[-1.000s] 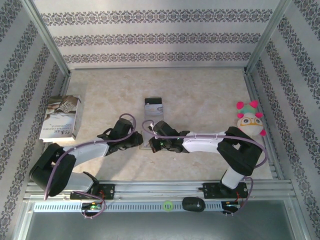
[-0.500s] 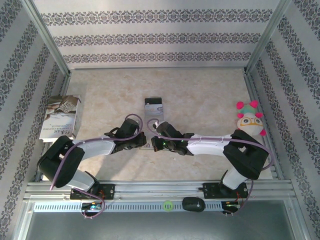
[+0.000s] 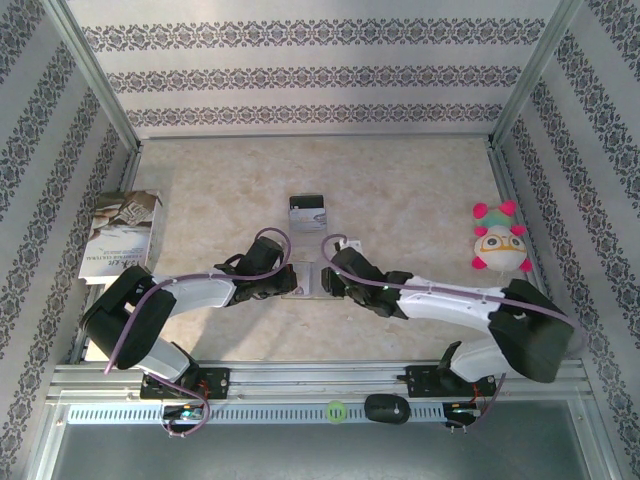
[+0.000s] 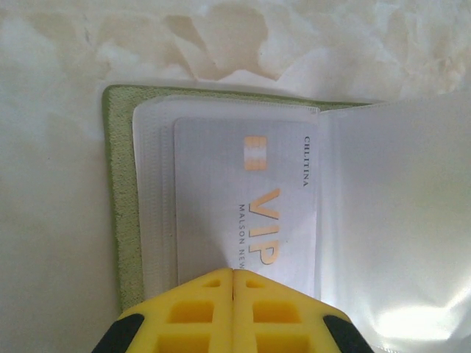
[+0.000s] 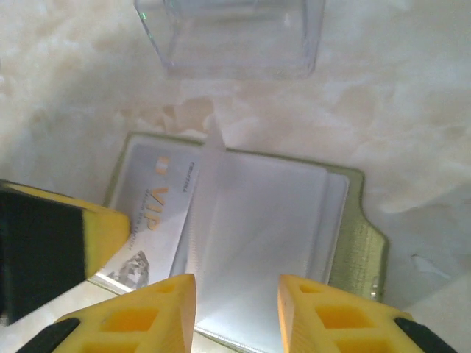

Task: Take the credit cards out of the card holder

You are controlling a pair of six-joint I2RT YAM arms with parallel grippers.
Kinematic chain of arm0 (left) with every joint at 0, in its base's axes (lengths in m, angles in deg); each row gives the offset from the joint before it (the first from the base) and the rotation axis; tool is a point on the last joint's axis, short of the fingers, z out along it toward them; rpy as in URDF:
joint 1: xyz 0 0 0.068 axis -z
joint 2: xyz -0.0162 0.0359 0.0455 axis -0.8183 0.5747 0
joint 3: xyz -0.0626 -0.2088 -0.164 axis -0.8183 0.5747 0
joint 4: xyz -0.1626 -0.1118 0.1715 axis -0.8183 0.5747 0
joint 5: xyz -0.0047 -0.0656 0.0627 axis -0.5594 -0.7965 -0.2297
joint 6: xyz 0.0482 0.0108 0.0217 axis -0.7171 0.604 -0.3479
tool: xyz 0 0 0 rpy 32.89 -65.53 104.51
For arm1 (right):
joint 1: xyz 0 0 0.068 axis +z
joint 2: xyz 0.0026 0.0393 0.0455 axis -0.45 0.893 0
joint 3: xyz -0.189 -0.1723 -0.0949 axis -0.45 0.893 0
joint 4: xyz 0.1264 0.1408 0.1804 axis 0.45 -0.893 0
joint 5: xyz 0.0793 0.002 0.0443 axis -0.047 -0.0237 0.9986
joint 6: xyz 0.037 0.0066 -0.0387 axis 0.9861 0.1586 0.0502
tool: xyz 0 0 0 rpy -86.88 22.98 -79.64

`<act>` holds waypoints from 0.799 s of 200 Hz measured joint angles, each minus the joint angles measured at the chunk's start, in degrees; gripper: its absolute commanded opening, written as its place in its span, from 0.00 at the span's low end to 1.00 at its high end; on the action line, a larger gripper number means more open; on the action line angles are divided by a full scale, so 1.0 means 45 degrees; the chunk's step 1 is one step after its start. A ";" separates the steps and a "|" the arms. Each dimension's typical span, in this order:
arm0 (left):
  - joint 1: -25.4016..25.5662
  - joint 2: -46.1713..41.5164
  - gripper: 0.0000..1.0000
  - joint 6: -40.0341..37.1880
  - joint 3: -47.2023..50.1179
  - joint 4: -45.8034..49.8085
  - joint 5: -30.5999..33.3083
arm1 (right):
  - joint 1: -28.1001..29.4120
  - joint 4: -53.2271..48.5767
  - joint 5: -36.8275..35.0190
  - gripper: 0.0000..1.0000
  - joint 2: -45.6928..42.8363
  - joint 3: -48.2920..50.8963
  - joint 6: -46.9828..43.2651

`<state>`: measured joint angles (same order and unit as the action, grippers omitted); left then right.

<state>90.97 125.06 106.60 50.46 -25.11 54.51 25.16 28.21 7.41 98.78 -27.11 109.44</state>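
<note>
credit card [image 4: 246, 200] with gold "vip", "chlitina"

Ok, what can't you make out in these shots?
Left wrist: VIP card, near edge hidden behind left gripper; grip unclear.
Right wrist: pale object cut off by top edge; glare hides card holder pocket contents.
Top view: card holder mostly covered by left gripper and right gripper.

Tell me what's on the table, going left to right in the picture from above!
The printed booklet, then the card holder, then the plush toy.
</note>
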 measured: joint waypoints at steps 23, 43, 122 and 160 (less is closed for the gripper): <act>0.0000 0.0000 0.00 0.0000 0.0000 0.0000 -0.0010 | -0.0437 0.0019 0.1525 0.34 -0.0015 -0.0617 -0.0665; 0.0000 0.0000 0.00 0.0000 -0.0005 0.0000 -0.0058 | -0.0505 0.0058 0.2919 0.28 0.0835 -0.1671 -0.1122; 0.0253 0.0000 0.04 -0.0146 -0.1253 0.0437 -0.0525 | -0.1253 0.0165 0.3959 0.25 0.1205 -0.1904 -0.1020; 0.0714 0.0879 0.03 -0.0262 -0.2589 0.0549 -0.1171 | -0.2035 -0.0141 0.3041 0.25 -0.0714 -0.0544 -0.0733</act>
<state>94.18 129.02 105.42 38.81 -22.64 49.25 16.00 27.58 21.09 95.57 -29.56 106.14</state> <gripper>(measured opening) 0.050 0.253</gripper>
